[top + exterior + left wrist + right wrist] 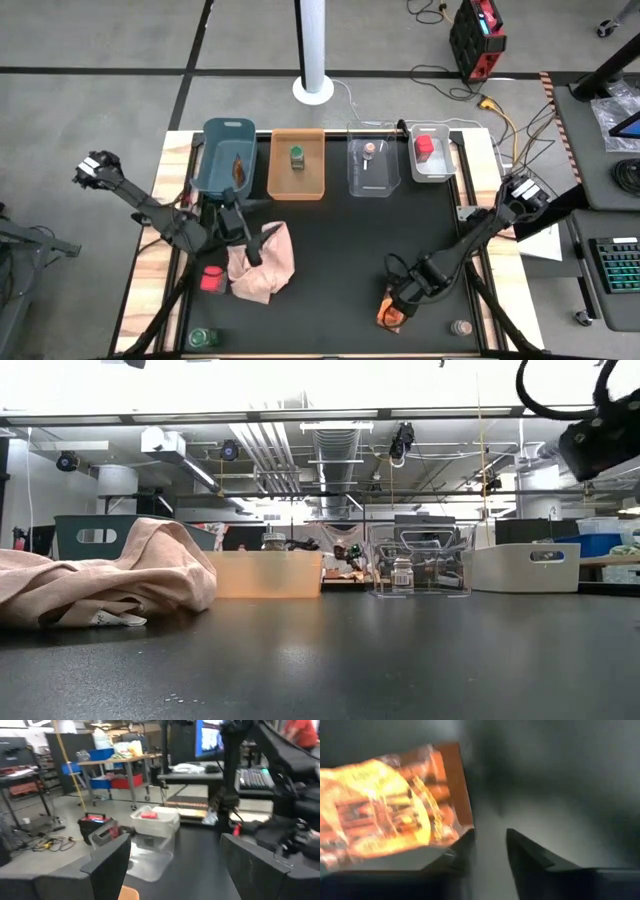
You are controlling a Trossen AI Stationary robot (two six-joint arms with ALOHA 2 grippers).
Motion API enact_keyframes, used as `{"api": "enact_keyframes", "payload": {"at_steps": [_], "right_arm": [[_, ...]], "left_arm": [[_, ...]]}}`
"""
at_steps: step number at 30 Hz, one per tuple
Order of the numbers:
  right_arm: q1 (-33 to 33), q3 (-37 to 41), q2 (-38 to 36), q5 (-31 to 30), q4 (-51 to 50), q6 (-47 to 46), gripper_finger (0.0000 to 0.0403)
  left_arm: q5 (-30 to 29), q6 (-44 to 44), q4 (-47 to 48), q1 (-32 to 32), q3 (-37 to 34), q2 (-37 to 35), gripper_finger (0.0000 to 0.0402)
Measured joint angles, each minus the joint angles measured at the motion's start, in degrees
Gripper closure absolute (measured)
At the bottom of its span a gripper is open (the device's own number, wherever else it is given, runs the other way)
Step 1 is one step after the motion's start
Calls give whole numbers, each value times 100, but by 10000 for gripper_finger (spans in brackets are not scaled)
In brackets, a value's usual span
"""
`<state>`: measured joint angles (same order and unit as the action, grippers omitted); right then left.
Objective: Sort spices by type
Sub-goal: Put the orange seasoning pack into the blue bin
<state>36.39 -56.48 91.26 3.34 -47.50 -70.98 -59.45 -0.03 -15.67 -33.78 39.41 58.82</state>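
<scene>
Black matting point(340, 250) covers the bench, with bare wood strips along its left and right edges. Spices lie as follows:

- One orange-brown foil packet point(389, 312) lies near the front edge, right of centre, directly under the right gripper point(398, 303). In the right wrist view the packet point(390, 810) sits beside one dark finger point(540, 862); the fingers stand slightly apart with bare mat between them — nothing is pinched.
- A tiny tan-lidded jar point(461, 327) stands near the front right corner, just beside the right arm.
- A red boxy container point(211, 278) rests near the left edge, touching or just beside the pink cloth point(263, 262).
- A green-capped jar point(203, 338) stands at the front left corner.

Four bins line the back edge: the dark blue bin point(227, 155) holds a second foil packet point(239, 168); the orange bin point(297, 163) holds a green-capped jar point(297, 157); the clear bin point(373, 160) holds a tan-lidded jar point(369, 150); the white bin point(430, 153) holds a red container point(424, 146).

The left gripper point(233, 218) hangs over the mat between the blue bin and the cloth, its fingers point(107, 865) spread wide and holding nothing.

Open mat runs across the centre of the bench, from the bin row to the front edge between cloth and right arm.
</scene>
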Motion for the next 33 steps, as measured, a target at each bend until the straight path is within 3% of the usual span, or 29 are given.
{"api": "enact_keyframes", "payload": {"at_steps": [7,14,23,28,33], "right_arm": [[-116,40,285,-175,78,333,171],[-115,42,304,13,101,561,114],[-78,186,295,-39,652,350,126],[-73,313,579,-295,839,-150,146],[-89,309,798,-461,639,112,181]], "left_arm": [[10,-250,-19,-282,-143,55,111],[8,-253,3,-299,-313,72,111],[8,-266,-42,-299,-351,216,111],[4,-267,-184,-292,-351,378,111],[0,-221,-287,-282,-351,516,111]]}}
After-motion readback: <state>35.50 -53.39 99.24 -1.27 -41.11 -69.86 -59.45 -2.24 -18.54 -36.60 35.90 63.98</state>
